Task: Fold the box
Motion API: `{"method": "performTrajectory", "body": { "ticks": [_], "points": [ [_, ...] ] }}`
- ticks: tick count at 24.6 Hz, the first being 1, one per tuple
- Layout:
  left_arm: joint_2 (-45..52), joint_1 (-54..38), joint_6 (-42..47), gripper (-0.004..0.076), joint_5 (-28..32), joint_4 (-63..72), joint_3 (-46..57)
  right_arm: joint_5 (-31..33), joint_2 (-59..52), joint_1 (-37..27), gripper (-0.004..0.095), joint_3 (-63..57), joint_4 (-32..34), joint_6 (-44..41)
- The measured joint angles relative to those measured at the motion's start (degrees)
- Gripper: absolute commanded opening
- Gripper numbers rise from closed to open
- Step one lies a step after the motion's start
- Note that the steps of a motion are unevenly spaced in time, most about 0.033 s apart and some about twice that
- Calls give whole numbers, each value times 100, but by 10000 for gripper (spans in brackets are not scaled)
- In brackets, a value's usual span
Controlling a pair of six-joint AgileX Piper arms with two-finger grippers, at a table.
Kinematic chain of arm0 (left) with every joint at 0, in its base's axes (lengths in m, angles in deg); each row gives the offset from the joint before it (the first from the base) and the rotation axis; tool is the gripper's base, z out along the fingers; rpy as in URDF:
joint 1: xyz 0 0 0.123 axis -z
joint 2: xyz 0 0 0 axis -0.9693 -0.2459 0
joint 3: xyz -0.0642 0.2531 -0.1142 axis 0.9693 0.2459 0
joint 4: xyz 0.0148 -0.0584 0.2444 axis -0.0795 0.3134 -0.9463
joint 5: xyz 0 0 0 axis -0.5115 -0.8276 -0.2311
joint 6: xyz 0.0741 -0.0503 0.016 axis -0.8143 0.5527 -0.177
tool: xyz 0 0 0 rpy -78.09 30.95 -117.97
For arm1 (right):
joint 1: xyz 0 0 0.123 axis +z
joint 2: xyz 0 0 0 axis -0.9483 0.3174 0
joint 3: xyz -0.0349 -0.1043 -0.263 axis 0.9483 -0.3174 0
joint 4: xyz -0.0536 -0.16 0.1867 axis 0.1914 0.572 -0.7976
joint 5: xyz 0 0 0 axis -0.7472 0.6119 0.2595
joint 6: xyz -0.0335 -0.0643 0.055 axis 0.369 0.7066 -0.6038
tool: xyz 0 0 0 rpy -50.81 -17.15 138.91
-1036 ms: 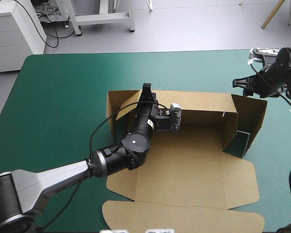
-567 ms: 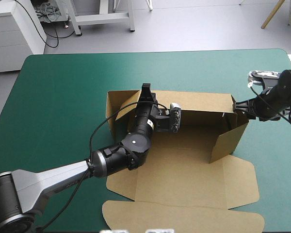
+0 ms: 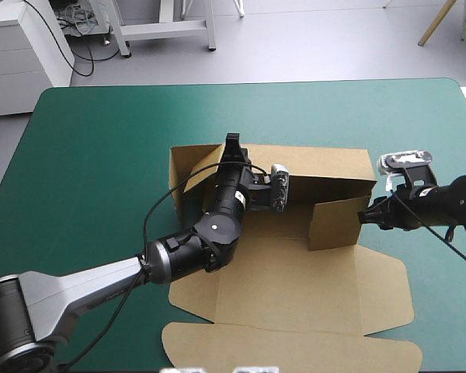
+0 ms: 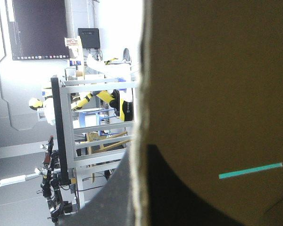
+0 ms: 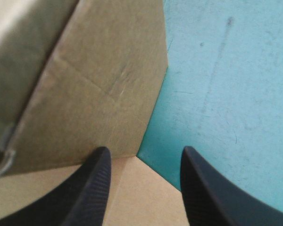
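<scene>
Box (image 3: 295, 272), just one, sits near the middle of the table (image 3: 101, 140), back wall (image 3: 326, 163) up; my left jaws pinch that wall's edge, my right jaws stand apart, empty, at the raised right flap (image 3: 338, 221)

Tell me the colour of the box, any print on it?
The box is plain brown board with no print visible; it shows best in the high view.

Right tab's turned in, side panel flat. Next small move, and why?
Probably slide the right hand down to the flat right side panel and start lifting it. The corner tab already stands turned in over the base, the open hand at its outer face, and the left hand pinches the back wall, so that panel looks next to raise.
</scene>
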Motion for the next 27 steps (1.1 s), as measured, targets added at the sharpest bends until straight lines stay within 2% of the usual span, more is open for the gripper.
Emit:
{"method": "performTrajectory", "body": {
  "ticks": [7,10,22,27],
  "points": [
    [0,0,-358,-10,-36,20,0,-348,-33,-2,427,-347,-286,1897],
    [0,0,-421,-10,-96,20,0,-247,-33,-2,427,-347,-448,2466],
    [-97,0,-517,-10,-134,-76,0,131,-33,-2,427,-347,-276,2577],
    [-114,0,-535,-10,-150,-105,-5,63,-33,-2,426,-347,-301,2577]
  ]
}}
